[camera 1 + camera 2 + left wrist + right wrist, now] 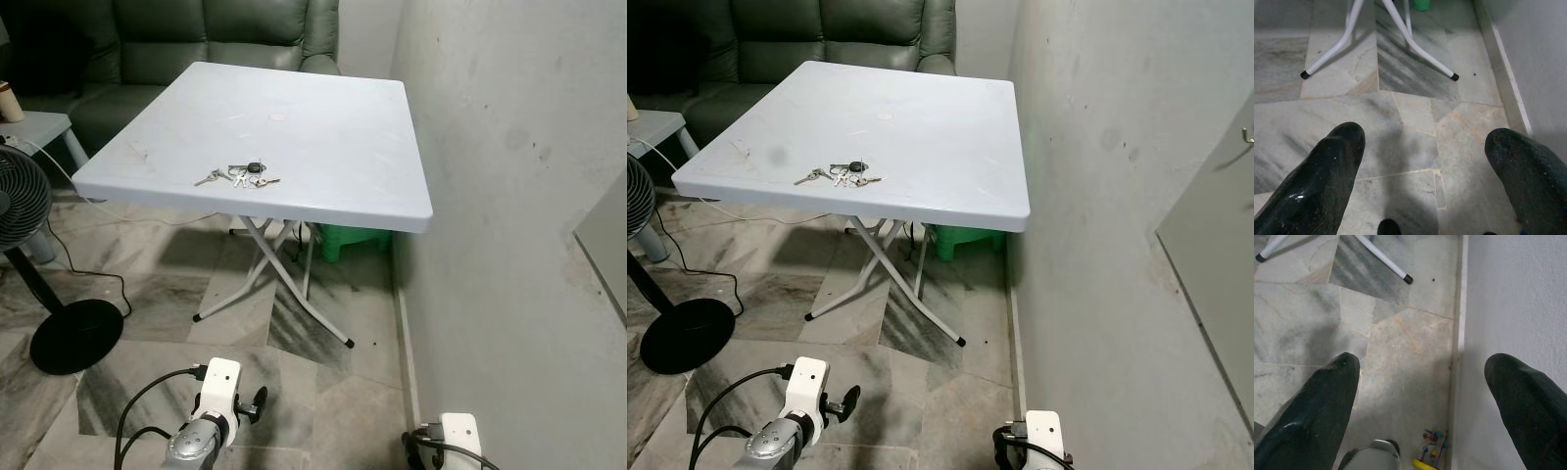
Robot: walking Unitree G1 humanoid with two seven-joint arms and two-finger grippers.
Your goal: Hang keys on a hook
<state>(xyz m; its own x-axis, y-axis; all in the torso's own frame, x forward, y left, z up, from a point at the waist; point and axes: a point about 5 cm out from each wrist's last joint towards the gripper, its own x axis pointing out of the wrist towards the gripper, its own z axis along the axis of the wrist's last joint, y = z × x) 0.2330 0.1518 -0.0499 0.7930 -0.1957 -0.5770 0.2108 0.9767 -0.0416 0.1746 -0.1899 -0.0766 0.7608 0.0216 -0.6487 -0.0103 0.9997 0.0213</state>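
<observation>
Approach step: both grippers low and empty, keys not yet picked up.

Nearest you, the left gripper (1422,171) and right gripper (1420,396) hang down by the marble floor (1410,117), fingers spread wide, nothing between them. Step up to the table (323,127) before reaching, then bring one arm over its near edge and descend straight onto the bunch, pinching at the ring so loose keys trail. The keys (240,176) lie flat near the table's front edge, well above and ahead of both grippers. A small hook (1246,137) seems to sit far right on the wall panel.
</observation>
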